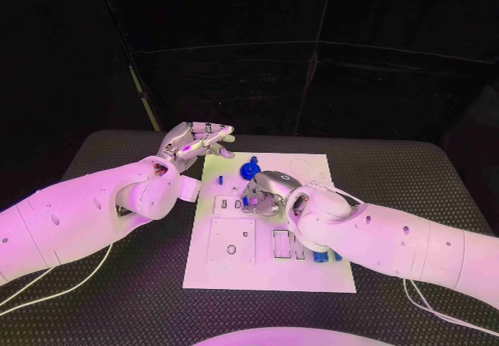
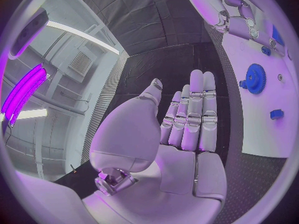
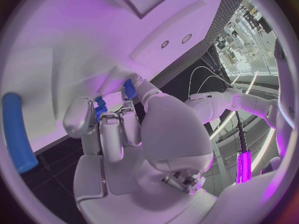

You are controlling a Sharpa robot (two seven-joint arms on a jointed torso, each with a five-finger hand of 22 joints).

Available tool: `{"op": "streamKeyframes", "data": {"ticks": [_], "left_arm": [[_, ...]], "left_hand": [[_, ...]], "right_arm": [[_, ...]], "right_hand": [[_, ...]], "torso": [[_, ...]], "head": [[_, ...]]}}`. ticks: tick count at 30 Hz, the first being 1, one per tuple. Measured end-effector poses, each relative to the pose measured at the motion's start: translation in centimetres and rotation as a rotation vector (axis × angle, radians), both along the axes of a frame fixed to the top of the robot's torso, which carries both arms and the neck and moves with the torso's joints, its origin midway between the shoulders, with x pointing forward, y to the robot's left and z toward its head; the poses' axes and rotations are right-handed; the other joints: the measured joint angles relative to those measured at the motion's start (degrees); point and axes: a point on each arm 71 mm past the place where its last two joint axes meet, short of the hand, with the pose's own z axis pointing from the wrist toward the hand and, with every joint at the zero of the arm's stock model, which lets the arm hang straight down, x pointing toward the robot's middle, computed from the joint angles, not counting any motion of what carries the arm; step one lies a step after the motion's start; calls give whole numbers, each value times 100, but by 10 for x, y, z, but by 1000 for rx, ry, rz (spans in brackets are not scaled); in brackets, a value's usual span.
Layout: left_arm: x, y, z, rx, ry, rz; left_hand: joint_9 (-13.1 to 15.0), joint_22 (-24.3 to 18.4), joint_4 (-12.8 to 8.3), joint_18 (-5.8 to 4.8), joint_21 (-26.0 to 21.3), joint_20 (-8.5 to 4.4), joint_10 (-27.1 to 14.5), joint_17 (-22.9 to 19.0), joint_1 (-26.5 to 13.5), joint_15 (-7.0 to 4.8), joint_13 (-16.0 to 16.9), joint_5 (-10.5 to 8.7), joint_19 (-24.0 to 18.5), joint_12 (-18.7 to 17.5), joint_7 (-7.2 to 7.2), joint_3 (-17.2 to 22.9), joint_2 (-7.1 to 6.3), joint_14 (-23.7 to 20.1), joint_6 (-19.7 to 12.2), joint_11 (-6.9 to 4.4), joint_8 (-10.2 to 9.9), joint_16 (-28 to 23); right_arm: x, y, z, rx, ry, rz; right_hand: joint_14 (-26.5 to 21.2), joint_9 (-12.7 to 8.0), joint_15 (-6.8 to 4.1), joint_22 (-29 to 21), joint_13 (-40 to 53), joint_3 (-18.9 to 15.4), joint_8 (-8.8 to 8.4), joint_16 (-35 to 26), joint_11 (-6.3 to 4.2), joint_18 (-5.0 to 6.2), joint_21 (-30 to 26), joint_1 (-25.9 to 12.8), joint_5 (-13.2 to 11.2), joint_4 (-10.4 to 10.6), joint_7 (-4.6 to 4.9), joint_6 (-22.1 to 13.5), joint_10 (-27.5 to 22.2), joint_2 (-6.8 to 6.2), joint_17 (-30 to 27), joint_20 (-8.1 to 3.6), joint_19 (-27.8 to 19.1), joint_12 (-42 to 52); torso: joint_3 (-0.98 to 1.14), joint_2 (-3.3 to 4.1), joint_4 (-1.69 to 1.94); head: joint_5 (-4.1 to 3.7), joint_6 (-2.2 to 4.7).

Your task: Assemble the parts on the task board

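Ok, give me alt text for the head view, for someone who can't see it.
The right robot hand reaches down onto the middle of the white task board, fingers on a small blue part. The left robot hand hovers empty beside the board's far left corner, near a blue gear.

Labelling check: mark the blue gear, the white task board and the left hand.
Blue toothed gear point(image 2: 255, 78): left wrist view, on its toothed face.
White flat task board point(image 1: 223, 270): head view, on a bare near corner.
Silver left hand point(image 1: 195, 144): head view, on the palm.
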Motion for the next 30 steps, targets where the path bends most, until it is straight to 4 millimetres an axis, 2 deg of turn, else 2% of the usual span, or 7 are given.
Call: {"op": "streamKeyframes", "data": {"ticks": [10,14,17,20,25,29,30], "left_arm": [[0,0,0,0,1,-1],[0,0,0,0,2,-1],[0,0,0,0,2,-2],[0,0,0,0,2,-2],[1,1,-1,1,4,-1],[1,2,-2,9,8,2],[2,3,-2,15,10,2]], "left_hand": [[0,0,0,0,0,0,0,-1,0,0,0,0,0,0,0,0,0,0,0,0,0,0],[0,0,0,0,0,0,0,-1,0,0,0,0,0,0,0,0,0,0,0,0,0,0],[0,0,-4,0,0,0,0,-1,0,0,0,0,0,0,0,-4,0,0,0,0,0,0],[0,0,-16,0,0,0,0,7,0,20,0,0,0,0,0,-16,0,-20,0,0,0,0],[0,0,-16,0,0,0,0,7,0,20,0,0,0,0,0,-16,0,-20,0,0,0,0],[0,2,-6,1,0,0,4,39,0,14,0,0,0,0,0,-47,0,-13,0,-4,0,21],[4,10,1,0,0,-4,69,67,-2,-26,7,0,4,3,-11,-85,-2,26,23,-30,0,53]], "right_arm": [[0,1,0,2,-3,-2],[0,0,-1,8,-8,-9],[0,-1,-2,21,-18,-13],[0,-2,0,47,-38,-14],[-4,-4,7,114,-77,23],[-11,-8,13,182,-97,84],[-13,-10,15,200,-99,99]], "right_hand": [[-20,9,22,-29,0,-215,0,0,21,0,-8,-184,146,116,1,-106,-21,-184,0,35,7,-40],[-20,23,22,288,0,-387,-37,-106,59,0,117,-264,206,208,24,-282,-230,-264,-1,77,186,-270],[-12,15,55,347,0,-518,-38,-112,101,0,134,-264,316,291,65,-449,-267,-264,3,79,207,-298],[-9,15,74,347,0,-660,-38,-135,133,0,134,-187,398,371,94,-603,-298,-342,4,97,225,-337],[-20,15,104,363,0,-809,-37,-135,154,0,134,-122,431,472,136,-721,-319,-401,4,102,230,-337],[-20,15,103,377,0,-828,-37,-135,154,0,158,-80,449,473,136,-721,-319,-370,3,122,250,-337],[-20,15,103,375,0,-850,-37,-135,154,0,158,-80,465,481,148,-732,-319,-370,3,122,250,-337]], "torso": [[-2,0,1],[-2,1,1],[-2,1,0],[-2,0,1],[1,-2,1],[3,-6,3],[3,-7,3]], "head": [[-3,-12],[9,-15],[14,-18],[14,-19],[14,-12],[20,-1],[25,5]]}}
